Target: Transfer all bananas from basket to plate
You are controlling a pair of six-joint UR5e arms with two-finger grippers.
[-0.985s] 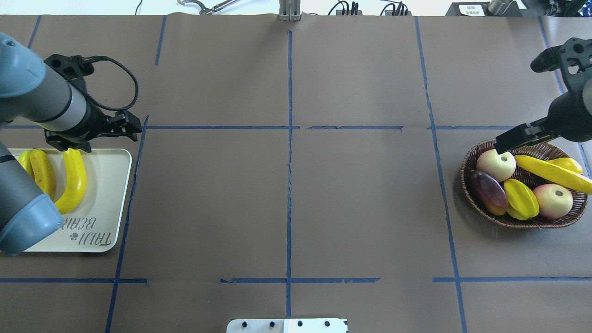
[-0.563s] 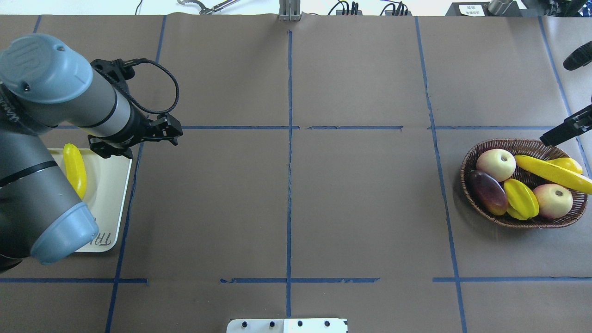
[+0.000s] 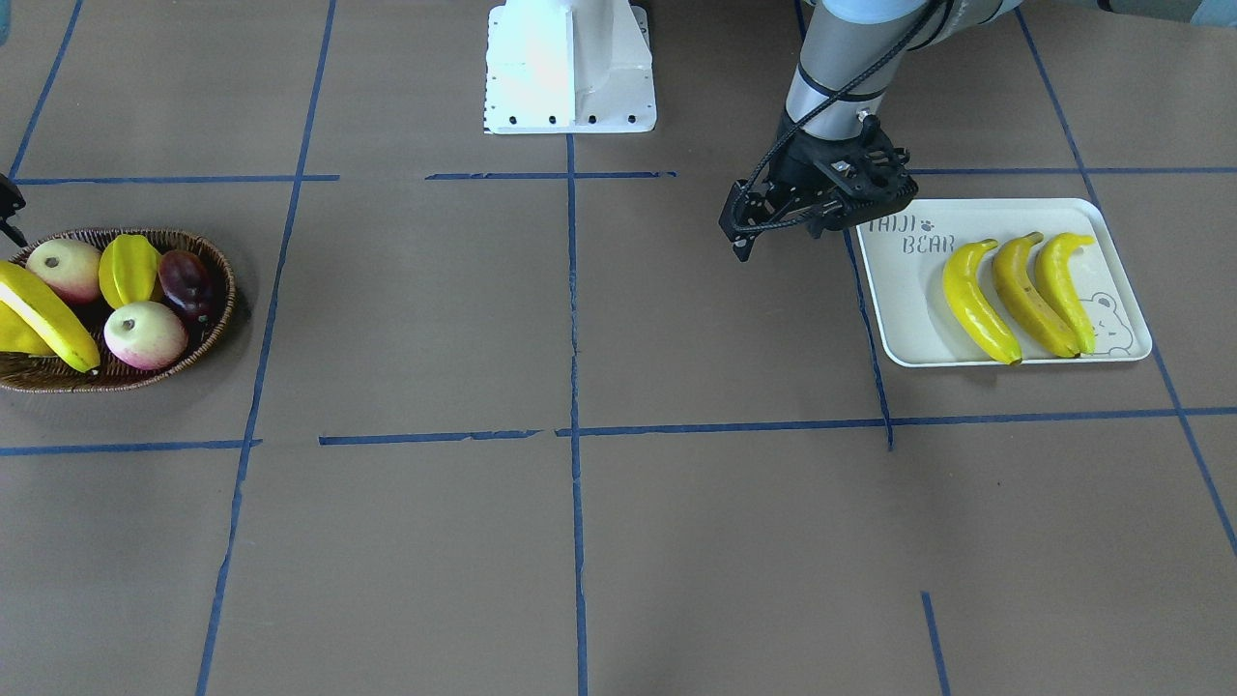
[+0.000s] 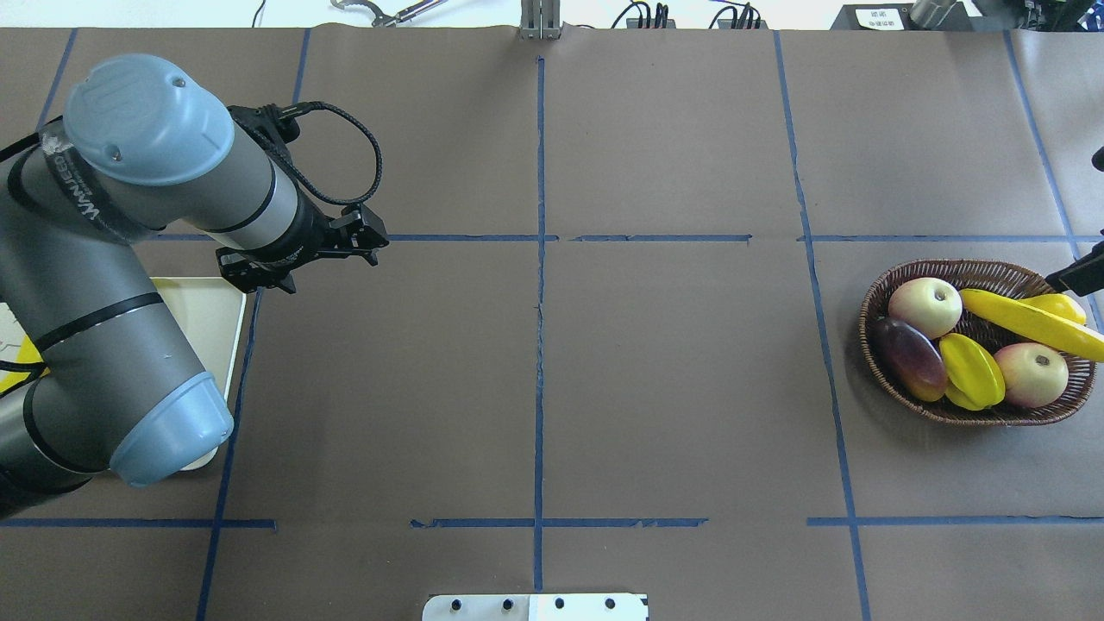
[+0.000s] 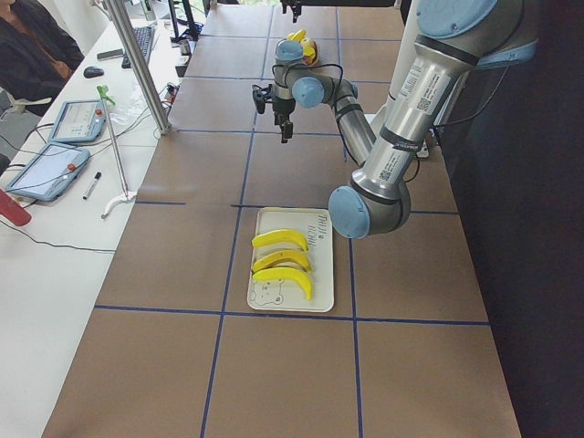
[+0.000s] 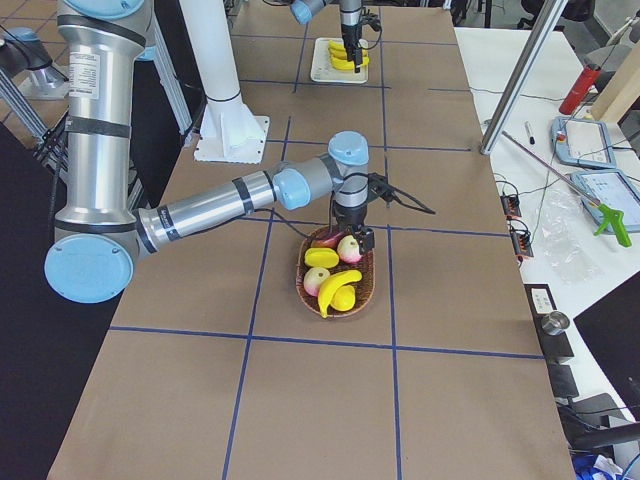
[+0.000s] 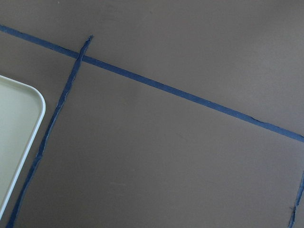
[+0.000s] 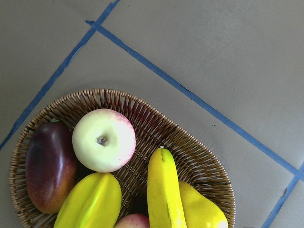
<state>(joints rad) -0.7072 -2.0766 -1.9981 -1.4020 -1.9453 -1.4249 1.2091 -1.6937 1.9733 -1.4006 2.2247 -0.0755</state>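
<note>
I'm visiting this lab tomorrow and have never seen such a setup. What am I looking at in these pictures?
Two robot arms work at a brown table. Four fixed cameras watch from above, front and both ends; two small ones sit on the wrists. Three bananas lie on the white plate; a fourth banana is in the wicker basket with other fruit. The left gripper hangs beside the plate, the right gripper above the basket's edge. Neither seems to hold anything.

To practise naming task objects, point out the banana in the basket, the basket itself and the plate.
banana (image 4: 1031, 321), overhead exterior view, middle of its body.
basket (image 4: 957, 266), overhead exterior view, far woven rim.
plate (image 3: 904, 300), exterior front-facing view, bare white surface.
</note>
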